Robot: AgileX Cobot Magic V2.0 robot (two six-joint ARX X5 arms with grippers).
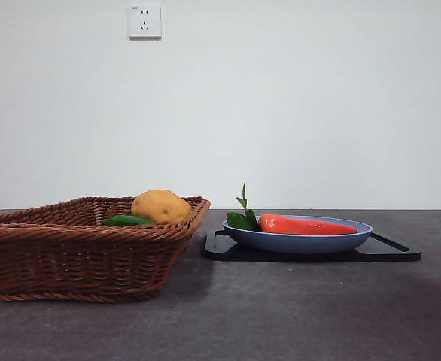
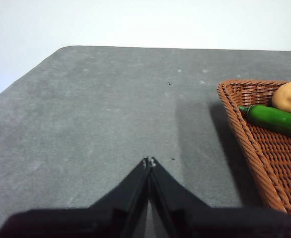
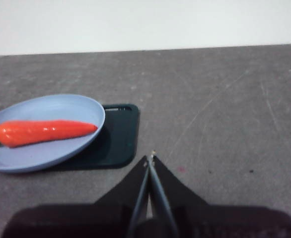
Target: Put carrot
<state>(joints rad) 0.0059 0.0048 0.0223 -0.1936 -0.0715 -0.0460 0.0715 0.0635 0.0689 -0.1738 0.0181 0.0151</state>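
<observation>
Carrot [image 1: 307, 225] on blue plate [image 1: 299, 242] — basket [image 1: 70, 259] just beside.

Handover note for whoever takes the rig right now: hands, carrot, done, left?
Left hand: shut, empty, over bare table beside the wicker basket.
Right hand: shut, empty, over bare table beside the black board.
Carrot: lying in the blue plate, which sits on the black board; leaves point toward the basket.
Basket holds a potato and a green vegetable.
Done: nothing visible; carrot not gripped.
Left: grasp the carrot and place it, probably in the basket.
</observation>
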